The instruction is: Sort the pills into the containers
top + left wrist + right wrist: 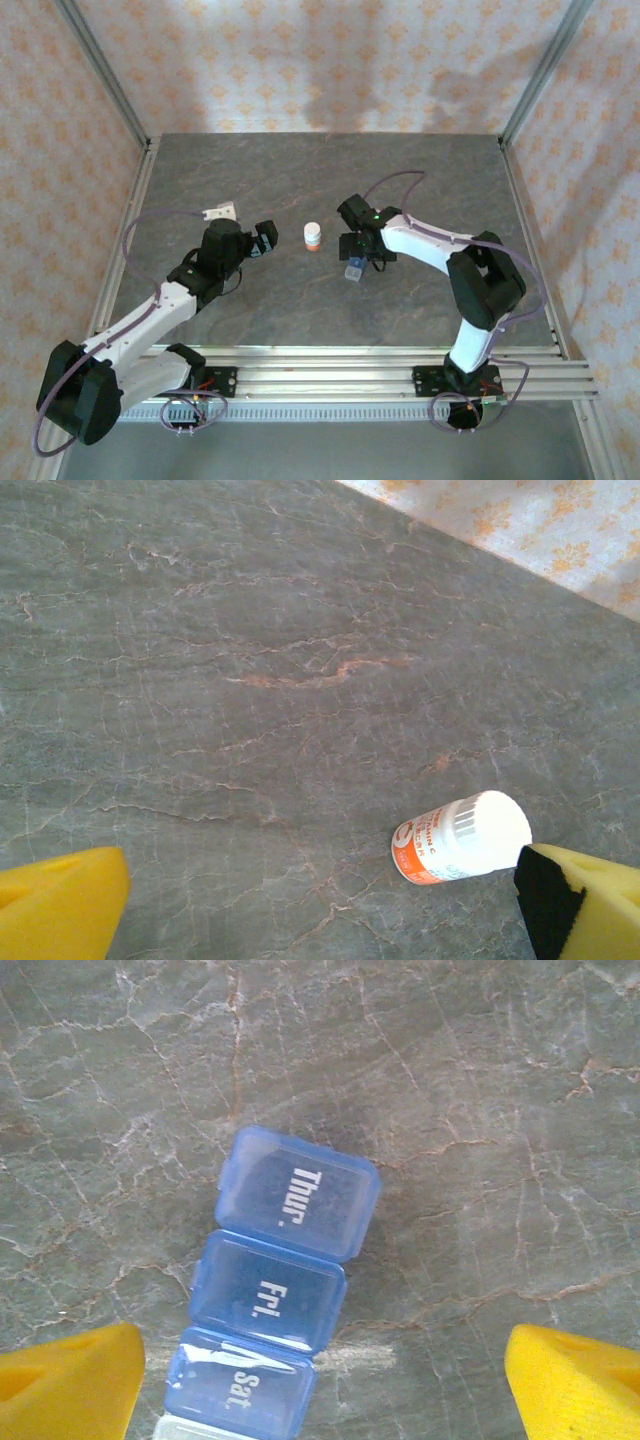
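blue translucent plastic: the pill box [270, 1290], a strip of small compartments with lids marked thur., fri. and sat., all three looking shut. a paler cell shows at the frame's bottom edge. it lies flat on the grey stone table [420, 190], under my right gripper [320, 1380] and a little to the view's left. my yellow fingers [575, 1380] stand wide apart with nothing in them. the sat. end is near the finger at the view's left; touching or not, can't tell.

white bottle [313, 236] with an orange label stands near, between the two arms, cap on. pills presumably inside. my left gripper [320, 910] hangs wide open and empty, bottle well clear of the fingers.

judgement: early, lining up. next calls for a lid flicked up or the box steadied, then the bottle taken and uncapped.
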